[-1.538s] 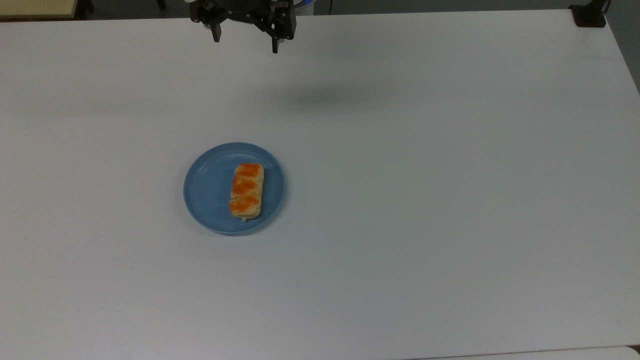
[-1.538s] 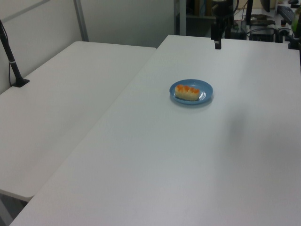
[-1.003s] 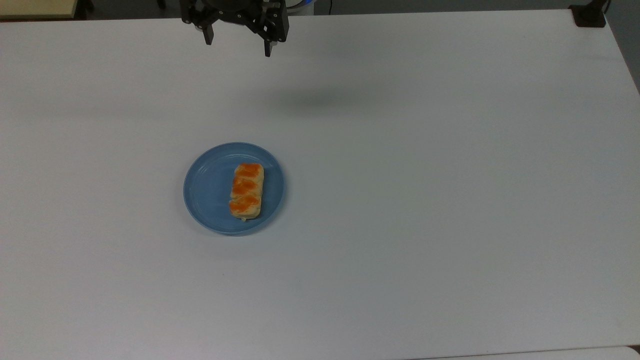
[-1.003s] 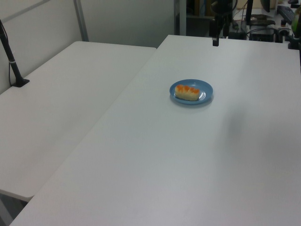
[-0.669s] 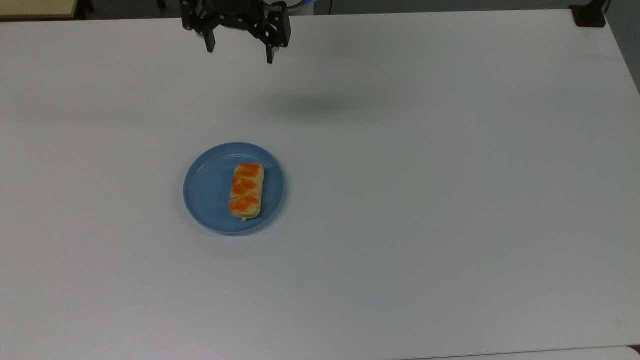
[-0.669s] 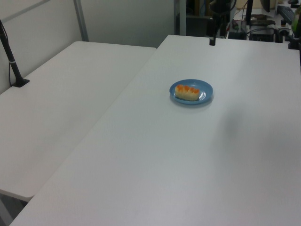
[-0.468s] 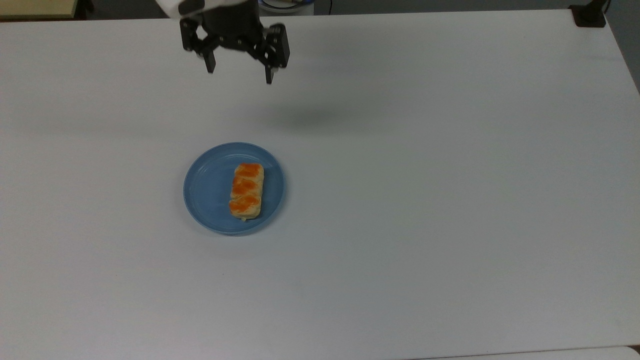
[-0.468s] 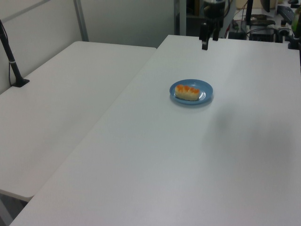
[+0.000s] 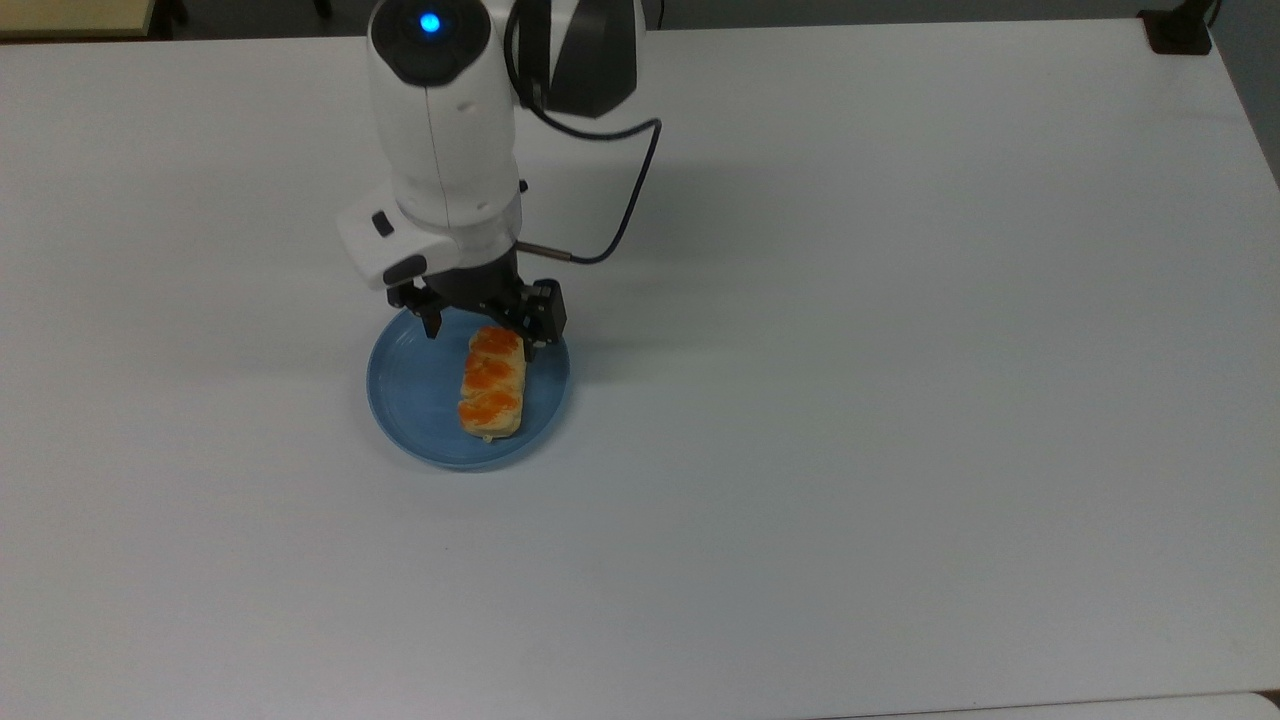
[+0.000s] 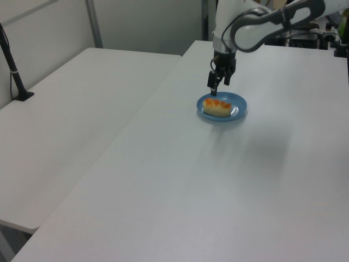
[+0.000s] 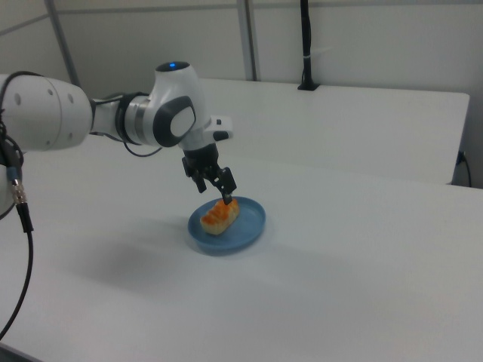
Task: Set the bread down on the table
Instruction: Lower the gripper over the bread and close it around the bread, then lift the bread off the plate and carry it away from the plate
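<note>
1. Bread [image 9: 492,381] [image 10: 217,106] [image 11: 219,216]: we record one small oblong pale-tan loaf with three orange glazed stripes across its top. It lies flat on the blue plate, right of the plate's centre in the top view, its long axis running from the plate's upper rim toward the lower rim
2. Blue plate [image 9: 415,385] [image 10: 239,112] [image 11: 249,226]: we list it as round and shallow, resting on the tabletop, left of centre in the top view
3. Tabletop [image 9: 900,350] [image 10: 218,191] [image 11: 362,286]: we note a large white, matte, rectangular surface. It carries the plate
4. Pincer [image 9: 482,333] [image 10: 216,86] [image 11: 213,188]: black, two-fingered, pointing down. We find the fingers spread apart with nothing between them. In the top view it hangs over the upper rim of the plate, at the upper end of the bread, one finger on either side of that end. In the right view the lower fingertip sits close above the loaf; we cannot tell whether it touches
5. Arm [image 9: 440,140] [image 10: 262,24] [image 11: 113,121]: we enter a white casing with a blue light on top and a black cable looping beside it
6. Black post [image 10: 12,65]: we see it standing on the neighbouring white table [image 10: 65,109] at the left view's left
</note>
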Tool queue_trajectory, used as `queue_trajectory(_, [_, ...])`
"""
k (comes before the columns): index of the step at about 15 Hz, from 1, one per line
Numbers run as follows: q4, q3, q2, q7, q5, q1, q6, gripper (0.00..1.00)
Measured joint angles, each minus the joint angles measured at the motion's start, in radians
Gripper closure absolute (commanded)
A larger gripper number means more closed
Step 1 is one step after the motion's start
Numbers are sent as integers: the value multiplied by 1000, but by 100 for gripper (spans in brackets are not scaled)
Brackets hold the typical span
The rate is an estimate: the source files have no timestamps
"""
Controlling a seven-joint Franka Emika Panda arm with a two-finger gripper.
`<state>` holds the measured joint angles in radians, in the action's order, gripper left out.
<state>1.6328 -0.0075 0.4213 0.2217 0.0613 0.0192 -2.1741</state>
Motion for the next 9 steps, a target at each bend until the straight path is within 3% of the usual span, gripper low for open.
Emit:
queue_trajectory(2, [0, 0, 33, 0, 14, -2, -29, 0])
queue_trajectory(4, [0, 0, 61, 0, 29, -4, -56, 11])
queue_trajectory(7, [1, 0, 90, 1, 60, -9, -75, 48])
queue_trajectory(9, [5, 0, 93, 1, 81, -11, -75, 66])
